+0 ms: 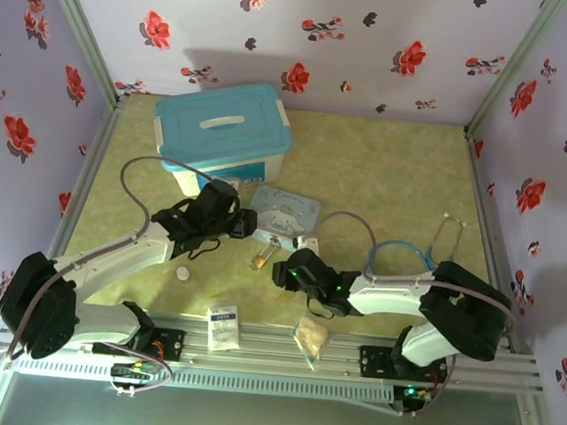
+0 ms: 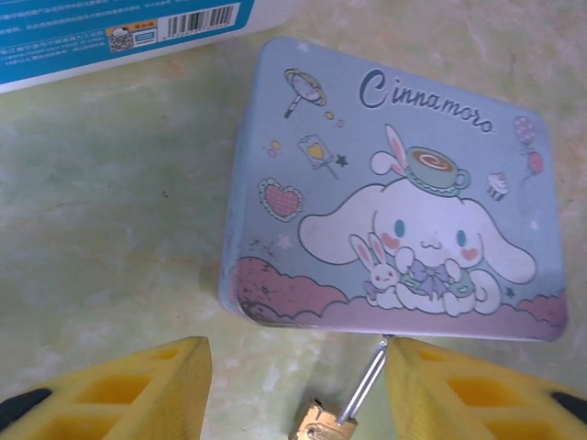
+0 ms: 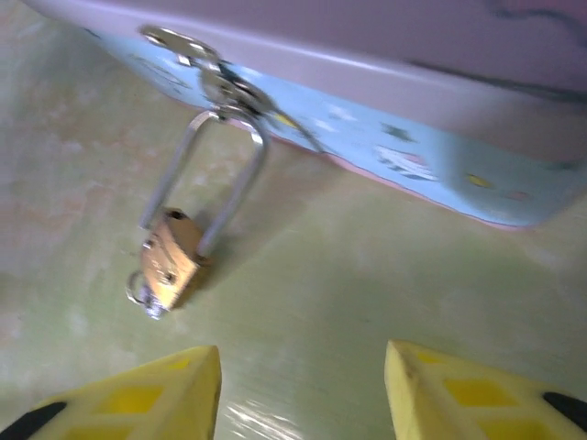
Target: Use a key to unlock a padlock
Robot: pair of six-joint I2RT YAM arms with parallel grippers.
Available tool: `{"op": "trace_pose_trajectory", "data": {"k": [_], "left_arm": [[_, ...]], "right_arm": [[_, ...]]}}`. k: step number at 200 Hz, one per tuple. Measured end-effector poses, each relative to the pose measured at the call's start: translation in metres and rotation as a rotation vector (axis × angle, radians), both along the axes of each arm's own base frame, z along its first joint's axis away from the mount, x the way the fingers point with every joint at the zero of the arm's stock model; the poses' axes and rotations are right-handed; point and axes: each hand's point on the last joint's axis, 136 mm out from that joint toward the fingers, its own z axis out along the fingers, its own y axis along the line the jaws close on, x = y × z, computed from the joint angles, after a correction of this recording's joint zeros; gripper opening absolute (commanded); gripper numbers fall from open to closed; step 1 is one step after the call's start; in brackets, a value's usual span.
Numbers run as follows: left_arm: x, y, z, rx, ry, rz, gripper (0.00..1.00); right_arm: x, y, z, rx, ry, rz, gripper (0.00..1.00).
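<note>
**Padlock.** The padlock [image 3: 171, 262] lies flat on the table [image 1: 388, 172], at 7 o'clock of the cartoon tin [image 1: 286, 211]. Its thin shackle [image 3: 232, 194] passes through the tin's hasp [image 3: 215, 78] and looks open, with one leg out of the body. The brass body trails away from the tin.

**Key.** A small silvery piece shows at the 7 o'clock corner of the lock body. I take it to be the key [image 3: 145, 299], sitting in the keyway. That view is blurred, so I cannot confirm how deep it sits.

**Left gripper.** The left gripper [image 2: 298, 394] has its yellow fingers [image 2: 138, 385] apart and holds nothing. In its wrist view the lock body lies between them, at 6 o'clock. In the overhead view it stands at 10 o'clock of the lock, near it.

**Right gripper.** The right gripper [image 3: 303, 394] also has its fingers [image 3: 477, 394] spread and empty. In its wrist view the lock lies at 11 o'clock of the gap. In the overhead view it sits just beside the lock, at 3 o'clock.

**Assessment.** In my judgement the lock is already unlocked, and the right gripper has just let go and is opening.

- **Steadying:** The left fingers should pinch the brass body across its flat faces, clear of the shackle legs.
- **Approach:** The right fingers would need to shift toward 9 o'clock, so that the key head, not the body, sits between them.
- **Turning:** No further turn is needed to open the lock.
- **Risks:** The parts are tiny, and a loose lock will likely swing on the hasp. A hard grip may pull the key out.
</note>
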Motion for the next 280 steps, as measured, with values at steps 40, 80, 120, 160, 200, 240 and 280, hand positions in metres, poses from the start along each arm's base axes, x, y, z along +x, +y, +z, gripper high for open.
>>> {"op": "trace_pose_trajectory", "data": {"k": [40, 80, 120, 160, 200, 240, 280], "left_arm": [[0.000, 0.001, 0.005, -0.018, -0.018, 0.000, 0.46], [-0.016, 0.011, -0.017, -0.032, 0.016, 0.004, 0.39], [-0.036, 0.024, -0.058, -0.012, 0.105, 0.026, 0.37], [-0.040, 0.025, -0.068, -0.027, 0.125, 0.038, 0.38], [-0.039, 0.022, -0.065, -0.042, 0.115, 0.033, 0.38], [-0.036, 0.020, -0.065, -0.048, 0.110, 0.032, 0.38], [-0.030, 0.013, -0.059, -0.052, 0.108, 0.023, 0.39]], "right_arm": [[0.005, 0.029, -0.009, -0.027, 0.003, 0.011, 0.59], [0.007, 0.040, -0.015, -0.100, -0.035, -0.029, 0.59], [0.014, 0.045, -0.017, -0.137, -0.079, -0.086, 0.58], [0.024, 0.054, -0.019, -0.192, -0.093, -0.141, 0.44], [0.012, 0.023, -0.021, -0.159, -0.080, -0.187, 0.26], [0.004, 0.007, -0.020, -0.048, -0.069, -0.165, 0.15], [0.000, 0.002, -0.019, 0.067, -0.040, -0.143, 0.05]]}}
